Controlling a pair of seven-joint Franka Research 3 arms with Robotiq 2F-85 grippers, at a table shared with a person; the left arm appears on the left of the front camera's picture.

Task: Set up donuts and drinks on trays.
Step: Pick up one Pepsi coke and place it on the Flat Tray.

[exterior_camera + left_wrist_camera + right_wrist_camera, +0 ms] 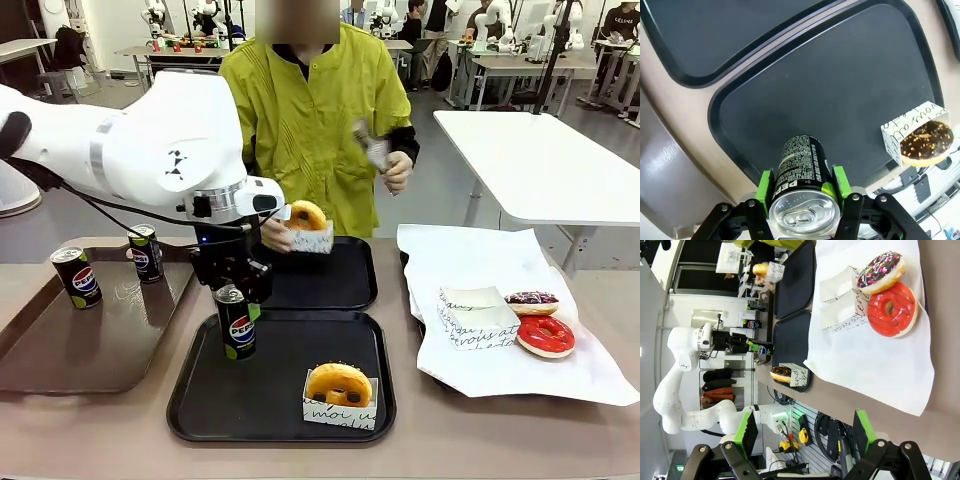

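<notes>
Nearest black tray (280, 432) holds one sleeved donut (338, 382); left end effector (234, 292) grips a Pepsi can (238, 332) over it

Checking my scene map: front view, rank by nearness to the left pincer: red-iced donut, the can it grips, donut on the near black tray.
1. Can, gripped in the left pincer, near tray left side.
2. Sleeved donut, same tray's right corner.
3. Red-iced donut, far right on paper.

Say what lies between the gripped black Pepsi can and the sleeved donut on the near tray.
Only bare floor of the near black plastic tray lies between the slim black Pepsi can and the golden-brown sleeved donut; the front view shows it.
</notes>
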